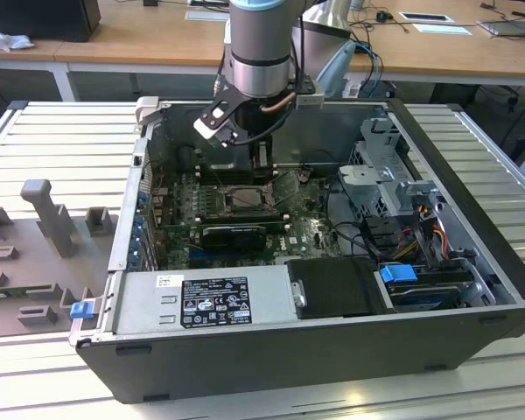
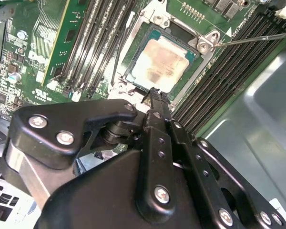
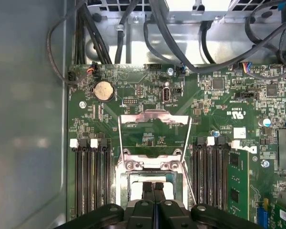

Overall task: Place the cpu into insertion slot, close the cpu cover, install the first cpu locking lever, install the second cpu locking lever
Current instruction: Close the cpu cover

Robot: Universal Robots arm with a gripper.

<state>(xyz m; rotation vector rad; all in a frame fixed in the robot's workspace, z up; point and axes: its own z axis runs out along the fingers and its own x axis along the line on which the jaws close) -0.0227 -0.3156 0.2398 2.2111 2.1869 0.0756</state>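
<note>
Looking through the second wrist view, I see the cpu lying flat inside the insertion slot. My gripper hangs right by the slot's near edge. Its two fingers are pressed together with nothing between them. In the first wrist view, the cpu cover is flipped open, off the slot. A thin locking lever sticks out loose.

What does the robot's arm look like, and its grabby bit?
The arm is a fat silver-grey tube with a light blue band. Its end effector is black, built from jointed bars held by shiny round screws. A short brownish cable curls at the wrist.
</note>
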